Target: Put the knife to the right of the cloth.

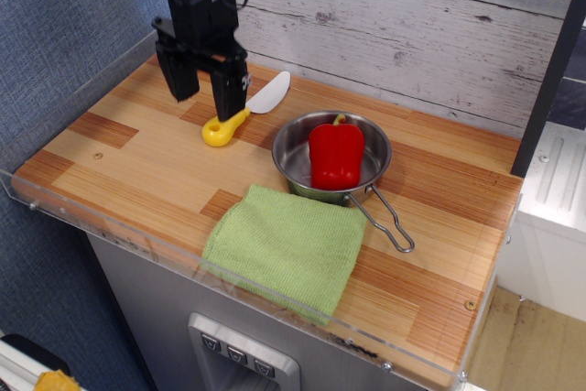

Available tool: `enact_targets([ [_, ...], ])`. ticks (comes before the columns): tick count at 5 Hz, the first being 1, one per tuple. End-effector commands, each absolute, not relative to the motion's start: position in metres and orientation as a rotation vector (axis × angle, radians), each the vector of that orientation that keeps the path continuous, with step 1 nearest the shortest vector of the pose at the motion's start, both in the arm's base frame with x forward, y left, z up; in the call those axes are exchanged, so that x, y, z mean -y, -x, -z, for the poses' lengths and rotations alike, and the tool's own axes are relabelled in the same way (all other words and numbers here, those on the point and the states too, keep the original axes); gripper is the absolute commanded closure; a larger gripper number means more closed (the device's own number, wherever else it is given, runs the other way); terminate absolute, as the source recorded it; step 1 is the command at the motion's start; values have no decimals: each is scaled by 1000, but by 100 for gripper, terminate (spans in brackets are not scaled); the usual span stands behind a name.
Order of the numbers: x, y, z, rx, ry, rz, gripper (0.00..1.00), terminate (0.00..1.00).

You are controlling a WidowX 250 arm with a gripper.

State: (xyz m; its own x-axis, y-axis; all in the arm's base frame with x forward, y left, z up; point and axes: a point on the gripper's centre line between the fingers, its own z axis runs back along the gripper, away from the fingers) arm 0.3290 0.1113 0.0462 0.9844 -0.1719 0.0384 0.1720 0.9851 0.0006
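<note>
The knife (247,110) lies on the wooden counter at the back left, yellow handle toward the front left, white blade toward the back right. The light green cloth (286,247) lies flat at the front edge, in front of the steel pan. My black gripper (207,96) is open, fingers pointing down. It hangs just above and slightly left of the knife's handle, with the right finger (231,93) in front of part of the handle. It holds nothing.
A steel pan (295,137) with a wire handle holds a red bell pepper (336,156) just behind the cloth. A clear acrylic rim (137,235) edges the counter. A dark post stands at the right. Bare wood lies right of the cloth (430,272).
</note>
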Motion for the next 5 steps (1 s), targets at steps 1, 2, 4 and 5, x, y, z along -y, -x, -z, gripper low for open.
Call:
enact_targets([
  [1,-97,-340,-37,49,9,183,0,0],
  [2,-84,-344,-32,54,13,184,0,0],
  [4,-73,-347,-18,19,-13,200,0,0],
  [5,-73,-345,-17,19,-16,199,0,0],
])
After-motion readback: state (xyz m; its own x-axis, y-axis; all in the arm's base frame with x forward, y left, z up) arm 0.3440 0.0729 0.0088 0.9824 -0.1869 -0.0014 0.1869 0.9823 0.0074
